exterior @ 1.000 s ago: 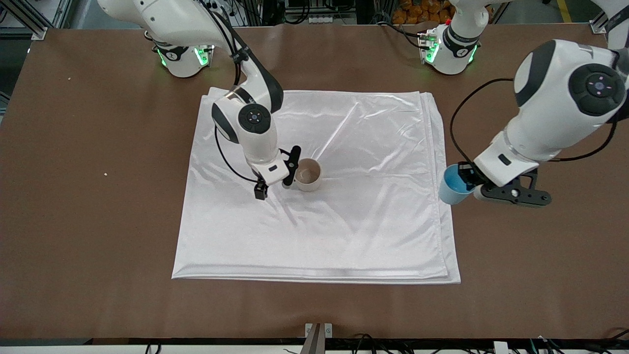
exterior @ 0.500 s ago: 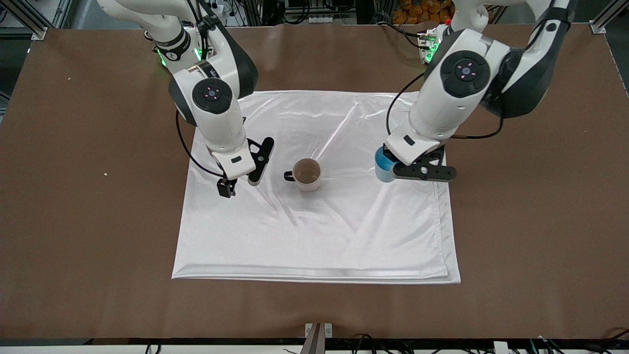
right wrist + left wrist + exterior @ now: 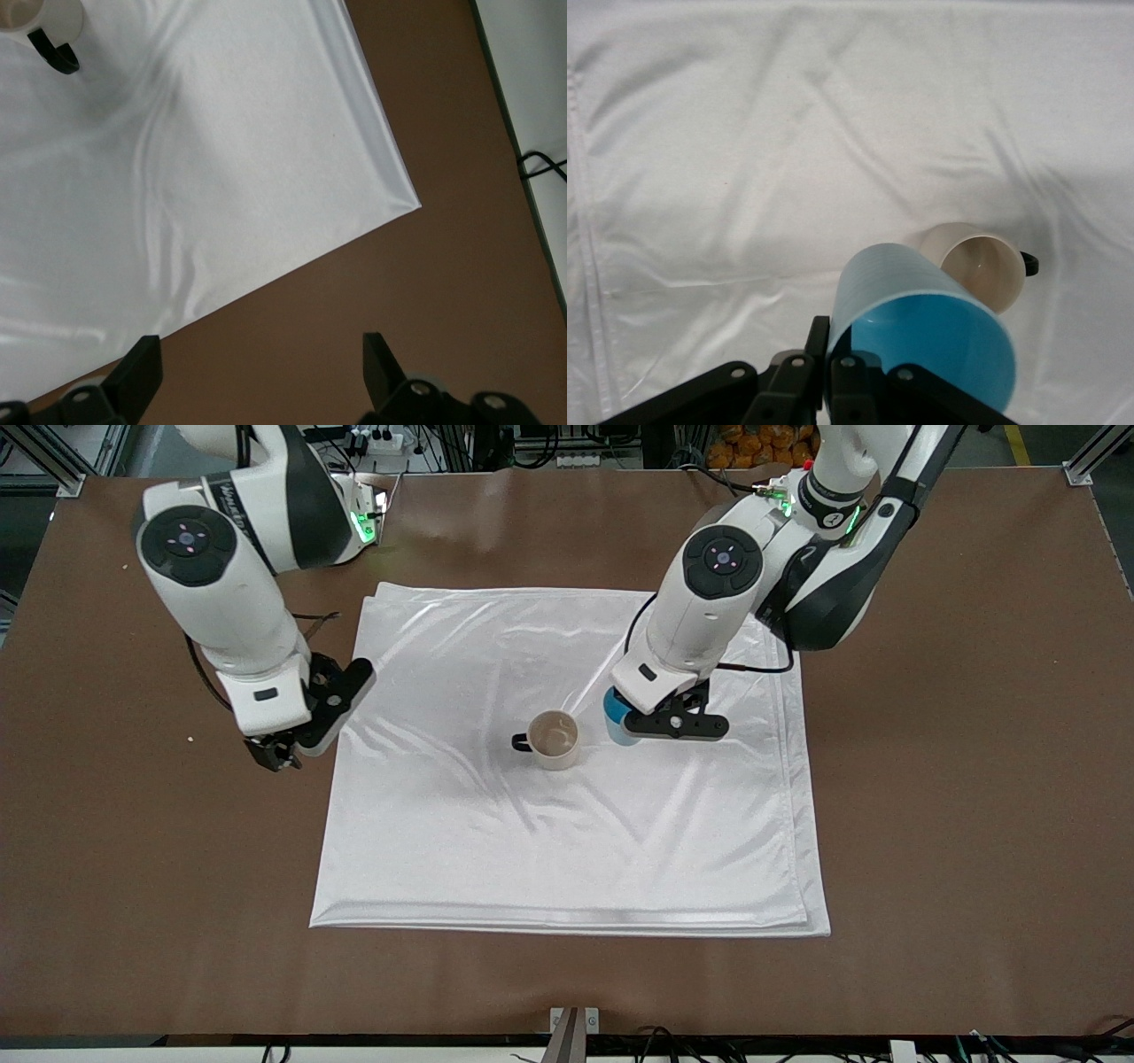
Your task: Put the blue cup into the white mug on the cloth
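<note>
The white mug (image 3: pixel 555 740) stands upright near the middle of the cloth (image 3: pixel 567 841), its black handle pointing toward the right arm's end. My left gripper (image 3: pixel 625 724) is shut on the rim of the blue cup (image 3: pixel 617 717) and holds it over the cloth, just beside the mug toward the left arm's end. In the left wrist view the blue cup (image 3: pixel 921 332) is tilted with its open mouth toward the camera, and the mug (image 3: pixel 976 266) shows just past it. My right gripper (image 3: pixel 297 748) is open and empty over the bare table by the cloth's edge.
The brown table (image 3: pixel 957 824) surrounds the cloth. In the right wrist view the cloth's corner (image 3: pixel 390 190) and the mug's black handle (image 3: pixel 53 53) show. The arms' bases (image 3: pixel 811 514) stand along the table's edge farthest from the front camera.
My left gripper has carried the blue cup from off the cloth's edge to just beside the mug. My right gripper has moved away from the mug and drawn back off the cloth.
</note>
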Action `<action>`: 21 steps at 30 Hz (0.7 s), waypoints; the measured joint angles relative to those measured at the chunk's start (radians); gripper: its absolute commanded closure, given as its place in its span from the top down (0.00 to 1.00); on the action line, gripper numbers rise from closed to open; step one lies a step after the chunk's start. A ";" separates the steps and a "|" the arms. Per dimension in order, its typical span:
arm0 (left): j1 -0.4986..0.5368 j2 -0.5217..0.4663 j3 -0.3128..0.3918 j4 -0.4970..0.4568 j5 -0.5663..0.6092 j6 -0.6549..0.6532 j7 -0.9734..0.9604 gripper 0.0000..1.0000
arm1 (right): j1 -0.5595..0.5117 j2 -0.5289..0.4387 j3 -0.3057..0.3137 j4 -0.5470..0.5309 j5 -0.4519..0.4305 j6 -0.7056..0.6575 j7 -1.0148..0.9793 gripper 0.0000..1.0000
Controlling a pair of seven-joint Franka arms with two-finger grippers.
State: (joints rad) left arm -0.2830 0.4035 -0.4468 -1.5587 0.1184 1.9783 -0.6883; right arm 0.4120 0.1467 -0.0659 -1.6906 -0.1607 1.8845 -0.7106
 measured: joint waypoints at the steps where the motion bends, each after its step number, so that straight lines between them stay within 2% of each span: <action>1: -0.005 0.010 0.000 0.000 0.005 0.010 -0.013 0.00 | -0.008 -0.005 0.000 0.008 0.000 -0.017 0.000 1.00; 9: -0.065 0.097 0.002 0.000 0.048 0.092 -0.114 0.00 | -0.072 -0.016 -0.002 0.097 0.000 -0.167 0.000 1.00; 21: -0.157 0.158 0.009 0.003 0.052 0.186 -0.216 0.00 | -0.150 -0.015 -0.002 0.192 0.004 -0.269 0.006 1.00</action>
State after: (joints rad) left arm -0.4401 0.5614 -0.4382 -1.5562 0.1708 2.1641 -0.9041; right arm 0.2615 0.1312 -0.0678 -1.4982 -0.1564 1.6152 -0.7046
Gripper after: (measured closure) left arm 0.965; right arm 0.000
